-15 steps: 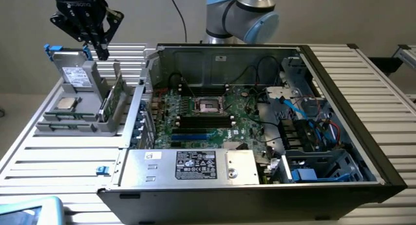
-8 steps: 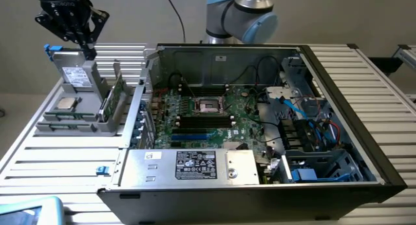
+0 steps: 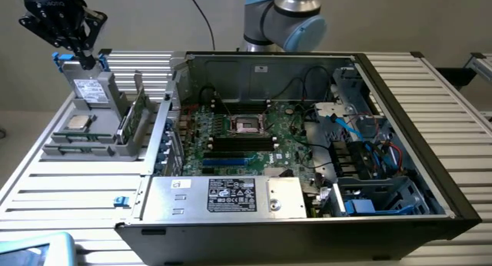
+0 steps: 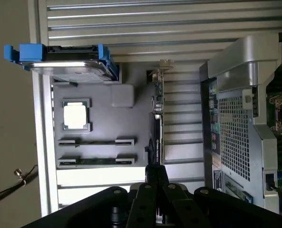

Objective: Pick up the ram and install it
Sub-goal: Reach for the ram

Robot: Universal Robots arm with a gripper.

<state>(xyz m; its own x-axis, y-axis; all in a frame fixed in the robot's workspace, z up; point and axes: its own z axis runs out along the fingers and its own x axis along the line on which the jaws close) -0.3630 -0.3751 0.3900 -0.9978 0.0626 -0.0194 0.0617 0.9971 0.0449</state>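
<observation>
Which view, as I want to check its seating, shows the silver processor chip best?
The wrist view: the processor chip faces the camera squarely, seated flat in a recess of the grey holder. The exterior view shows it at a slant beside the upright drive, its seating harder to judge.

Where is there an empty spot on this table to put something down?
Bare table slats lie in front of the grey holder, at the exterior view's left of the computer case. More bare slats run along the case's other side. The holder and the case's inside are crowded.
</observation>
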